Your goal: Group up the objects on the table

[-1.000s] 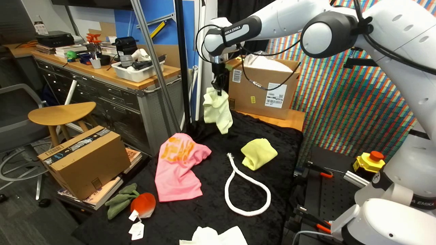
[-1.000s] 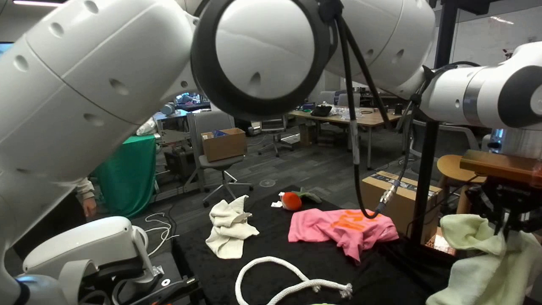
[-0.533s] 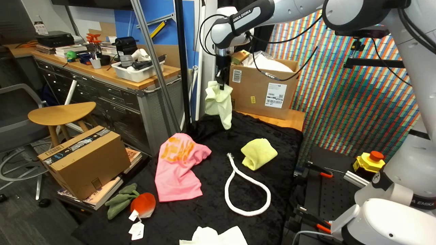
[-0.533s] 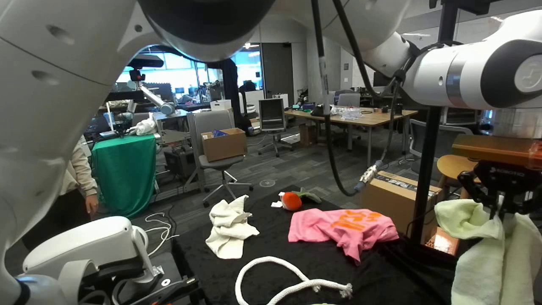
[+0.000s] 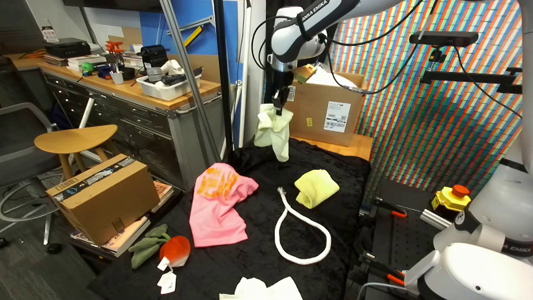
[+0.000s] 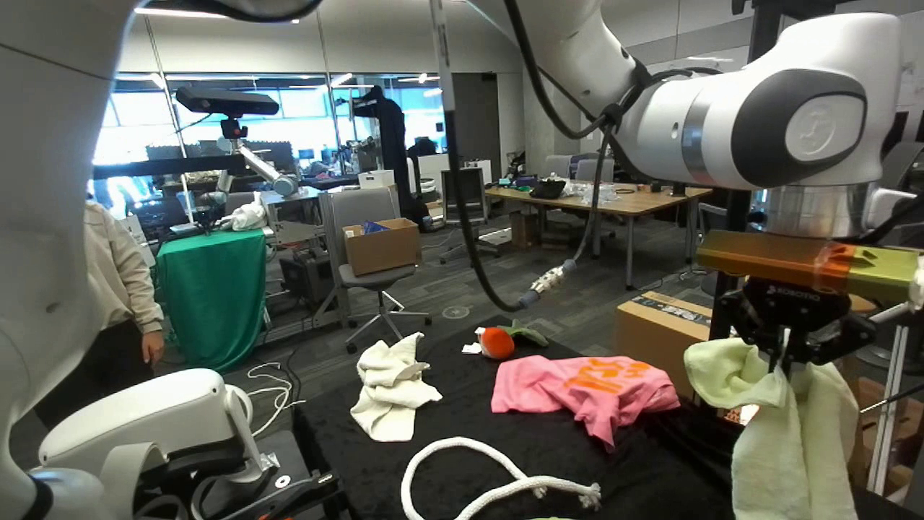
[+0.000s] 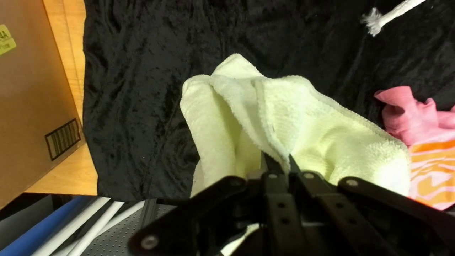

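In an exterior view, red plush [image 5: 177, 250] lies near left, then pink cloth [image 5: 216, 221]; the far gripper [image 5: 279, 110], closed tightly, holds a pale towel [image 5: 280, 141] over the black-covered table [image 5: 258, 266]; more to right are rope [image 5: 328, 241] and yellow cloth [image 5: 317, 187].

Carton [image 7: 28, 103] near gripper [image 7: 280, 163], bare black cloth [image 7: 135, 106] between
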{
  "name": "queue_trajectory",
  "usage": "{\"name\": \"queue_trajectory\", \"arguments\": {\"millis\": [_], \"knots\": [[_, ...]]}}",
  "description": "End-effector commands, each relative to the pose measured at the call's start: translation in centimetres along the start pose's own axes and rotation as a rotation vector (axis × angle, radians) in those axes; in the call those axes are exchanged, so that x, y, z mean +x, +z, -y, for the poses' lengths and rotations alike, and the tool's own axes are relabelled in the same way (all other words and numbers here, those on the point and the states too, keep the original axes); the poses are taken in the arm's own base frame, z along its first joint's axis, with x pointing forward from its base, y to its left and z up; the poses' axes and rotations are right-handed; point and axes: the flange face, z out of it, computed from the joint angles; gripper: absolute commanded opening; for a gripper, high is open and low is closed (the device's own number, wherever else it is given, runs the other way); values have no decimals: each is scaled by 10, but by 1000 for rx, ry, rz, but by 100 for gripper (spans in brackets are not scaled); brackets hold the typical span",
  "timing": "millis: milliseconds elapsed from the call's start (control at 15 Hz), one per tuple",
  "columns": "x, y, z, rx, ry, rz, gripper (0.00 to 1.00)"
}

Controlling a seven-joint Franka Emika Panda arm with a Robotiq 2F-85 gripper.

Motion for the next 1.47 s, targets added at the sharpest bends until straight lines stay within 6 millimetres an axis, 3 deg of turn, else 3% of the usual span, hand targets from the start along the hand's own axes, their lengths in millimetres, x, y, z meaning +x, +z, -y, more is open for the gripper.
{"name": "queue_trajectory", "arguments": {"millis": [0, 400, 667, 867, 1133, 1400], "knots": [[-48, -18, 27, -7, -14, -37, 4], [-127, -36, 53, -10, -52, -75, 4], [-189, -53, 72, -3, -119, -128, 4], [-223, -73, 89, 10, -171, -196, 4], [-235, -94, 126, 19, -212, -267, 4], [-234, -91, 182, 54, -353, -249, 4]]}}
